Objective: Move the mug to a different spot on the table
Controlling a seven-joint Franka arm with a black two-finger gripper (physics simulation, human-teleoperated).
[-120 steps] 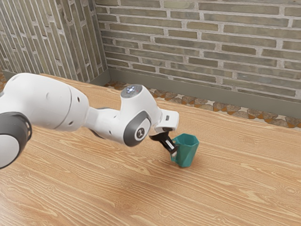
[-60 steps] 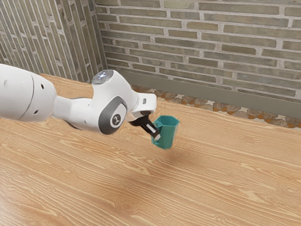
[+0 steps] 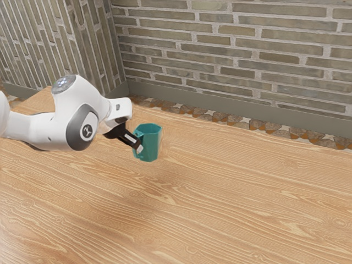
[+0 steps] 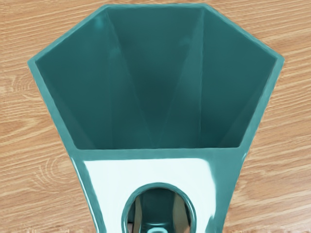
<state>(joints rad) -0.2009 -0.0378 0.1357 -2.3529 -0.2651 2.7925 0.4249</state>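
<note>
Brick walls (image 3: 231,49) stand behind the wooden table (image 3: 247,192); the mug (image 3: 150,140) is teal with six flat sides. My gripper (image 3: 136,144) is squeezed narrow on its handle side; it holds the mug.

Teal mug (image 3: 152,141); black hand (image 3: 136,146); wood-grain table (image 3: 236,203).

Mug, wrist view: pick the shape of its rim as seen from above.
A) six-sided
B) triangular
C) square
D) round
A: in the wrist view the mug's open rim runs in six straight edges that meet at corners, with flat inner walls going down from them.
</note>
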